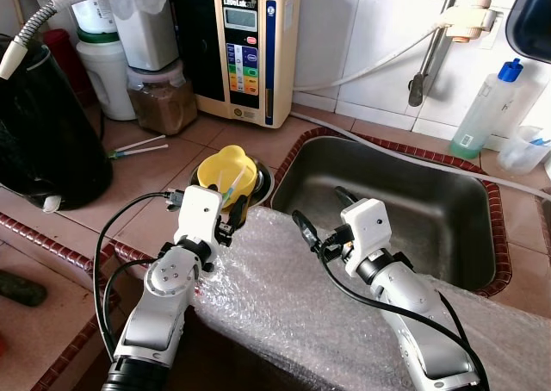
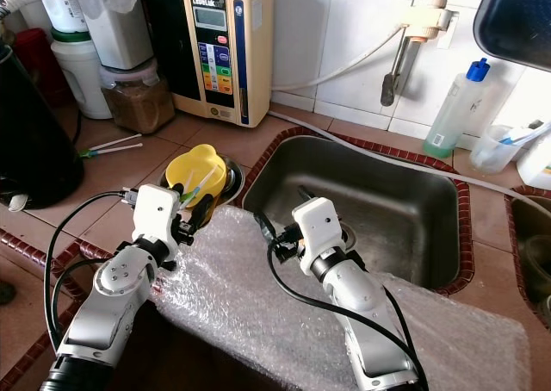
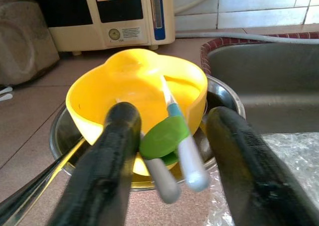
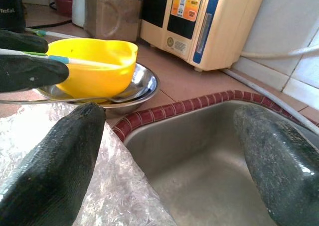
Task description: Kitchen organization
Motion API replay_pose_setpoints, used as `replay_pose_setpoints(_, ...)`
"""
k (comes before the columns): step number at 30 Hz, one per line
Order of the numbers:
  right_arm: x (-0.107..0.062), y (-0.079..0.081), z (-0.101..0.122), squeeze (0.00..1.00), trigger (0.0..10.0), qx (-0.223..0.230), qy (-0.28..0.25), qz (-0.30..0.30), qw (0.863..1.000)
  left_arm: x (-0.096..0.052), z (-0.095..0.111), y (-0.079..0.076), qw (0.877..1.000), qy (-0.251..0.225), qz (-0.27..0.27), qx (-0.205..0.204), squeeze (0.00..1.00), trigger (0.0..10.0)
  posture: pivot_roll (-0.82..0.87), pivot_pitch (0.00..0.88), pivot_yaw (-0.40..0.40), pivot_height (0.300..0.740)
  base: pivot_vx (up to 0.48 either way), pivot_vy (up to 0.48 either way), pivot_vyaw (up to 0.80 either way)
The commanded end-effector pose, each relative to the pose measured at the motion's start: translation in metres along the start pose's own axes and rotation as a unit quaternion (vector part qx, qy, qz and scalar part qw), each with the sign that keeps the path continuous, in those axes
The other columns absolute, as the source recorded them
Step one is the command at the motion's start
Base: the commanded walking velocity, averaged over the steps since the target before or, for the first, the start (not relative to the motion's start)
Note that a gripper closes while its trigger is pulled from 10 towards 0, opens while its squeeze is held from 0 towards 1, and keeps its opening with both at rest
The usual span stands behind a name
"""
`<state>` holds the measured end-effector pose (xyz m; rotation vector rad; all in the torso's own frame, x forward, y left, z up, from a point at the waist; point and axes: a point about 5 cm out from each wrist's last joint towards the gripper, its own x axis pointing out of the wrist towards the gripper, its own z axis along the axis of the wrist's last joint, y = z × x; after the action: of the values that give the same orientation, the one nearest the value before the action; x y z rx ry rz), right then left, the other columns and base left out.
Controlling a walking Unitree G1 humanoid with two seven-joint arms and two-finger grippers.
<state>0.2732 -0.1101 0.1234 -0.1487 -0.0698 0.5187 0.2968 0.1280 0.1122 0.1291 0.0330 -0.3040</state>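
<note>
Sink (image 1: 448,236) sits just ahead of right gripper (image 4: 169,156), fingers wide apart, holding nothing. Bubble wrap (image 1: 284,296) under both arms. Yellow bowl (image 3: 134,86) in metal dish (image 3: 60,136) just ahead of left gripper (image 3: 172,151), open w/ utensil handles (image 3: 189,156) between fingers, not gripped.

A terracotta-tiled counter (image 1: 146,184) edged in dark red trim surrounds a steel sink (image 1: 430,206). White wall tiles (image 1: 362,29) rise behind it, bright with daylight. A cream water ioniser (image 1: 245,46) stands against that wall
</note>
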Motion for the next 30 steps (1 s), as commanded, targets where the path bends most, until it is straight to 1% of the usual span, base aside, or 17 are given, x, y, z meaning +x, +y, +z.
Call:
replay_pose_setpoints(1,0.000,-0.003,0.008,0.00,10.0,-0.009,-0.013,-0.003,1.000,0.001,-0.001,0.000,1.000,0.003,0.001,0.006,0.00,0.0,0.06,0.000,0.006,0.740,0.000,0.000,0.00)
replay_pose_setpoints(4,0.001,-0.005,0.008,0.00,10.0,-0.023,-0.012,-0.019,0.999,0.001,0.000,0.000,1.000,0.002,0.004,0.008,0.00,0.0,0.06,0.000,0.006,0.740,0.000,0.000,0.00)
replay_pose_setpoints(7,0.002,-0.008,0.008,0.00,10.0,-0.021,-0.015,-0.033,0.999,0.001,-0.001,0.001,1.000,0.005,0.008,0.007,0.00,0.0,0.06,0.000,0.005,0.740,0.000,0.000,0.00)
replay_pose_setpoints(8,0.003,-0.008,0.007,0.00,10.0,0.003,-0.015,-0.029,0.999,0.001,-0.002,0.003,1.000,0.008,0.012,0.007,0.00,0.0,0.06,0.000,0.005,0.740,0.000,0.000,0.00)
replay_pose_setpoints(10,0.003,-0.008,0.007,0.00,10.0,0.014,-0.015,-0.026,0.999,0.000,-0.002,0.004,1.000,0.009,0.014,0.008,0.00,0.0,0.06,0.000,0.006,0.740,0.000,0.000,0.00)
replay_pose_setpoints(11,0.003,-0.009,0.006,0.00,10.0,0.008,-0.011,-0.031,0.999,0.000,-0.002,0.004,1.000,0.007,0.013,0.010,0.00,0.0,0.06,0.000,0.006,0.740,0.000,0.000,0.00)
replay_pose_setpoints(14,0.004,-0.009,0.004,0.00,10.0,0.013,-0.005,-0.036,0.999,0.000,0.000,0.005,1.000,0.004,0.013,0.014,0.00,0.0,0.06,0.000,0.008,0.740,0.000,0.000,0.00)
replay_pose_setpoints(19,0.005,-0.005,0.003,0.00,10.0,0.019,-0.002,-0.030,0.999,0.000,0.000,0.007,1.000,0.005,0.020,0.024,0.00,0.0,0.06,0.000,0.014,0.740,0.000,0.000,0.00)
replay_pose_setpoints(20,0.005,0.001,0.002,0.00,10.0,0.034,0.002,-0.005,0.999,-0.001,-0.001,0.009,0.999,0.013,0.022,0.034,0.00,0.0,0.06,0.000,0.017,0.740,0.000,0.000,0.00)
replay_pose_setpoints(23,0.005,0.002,0.000,0.00,10.0,0.038,0.014,0.001,0.999,-0.002,0.001,0.012,0.999,0.015,0.022,0.038,0.00,0.0,0.06,0.000,0.012,0.740,0.000,0.000,0.00)
replay_pose_setpoints(24,0.005,0.002,-0.002,0.00,10.0,0.041,0.019,0.006,0.999,-0.003,0.004,0.016,0.998,0.009,0.036,0.042,0.00,0.0,0.06,0.000,0.012,0.740,0.000,0.000,0.00)
replay_pose_setpoints(25,0.005,0.002,-0.002,0.00,10.0,0.041,0.019,0.006,0.999,-0.003,0.004,0.016,0.998,0.009,0.036,0.042,0.00,0.0,0.06,0.000,0.012,0.740,0.000,0.000,0.00)
replay_pose_setpoints(26,0.005,0.001,-0.002,0.00,10.0,0.037,0.019,0.005,0.999,-0.004,0.005,0.021,0.998,0.003,0.052,0.045,0.00,0.0,0.06,0.000,0.012,0.740,0.000,0.000,0.00)
replay_pose_setpoints(27,0.005,0.002,-0.004,0.00,10.0,0.054,0.025,0.013,0.998,-0.003,0.006,0.022,0.998,0.003,0.056,0.041,0.00,0.0,0.06,0.000,0.010,0.740,0.000,0.000,0.00)
replay_pose_setpoints(28,0.005,0.002,-0.004,0.00,10.0,0.054,0.025,0.013,0.998,-0.003,0.006,0.022,0.998,0.003,0.056,0.041,0.00,0.0,0.06,0.000,0.010,0.740,0.000,0.000,0.00)
replay_pose_setpoints(29,0.005,-0.001,-0.005,0.00,10.0,0.052,0.025,0.002,0.998,-0.003,0.008,0.023,0.997,-0.004,0.060,0.038,0.00,0.0,0.07,0.000,0.006,0.740,0.000,0.000,0.00)
replay_pose_setpoints(30,0.006,-0.007,-0.003,0.00,10.0,0.037,0.015,-0.027,0.999,-0.003,0.012,0.024,0.997,-0.013,0.063,0.039,0.00,0.0,0.07,0.000,0.005,0.740,0.000,0.000,0.00)
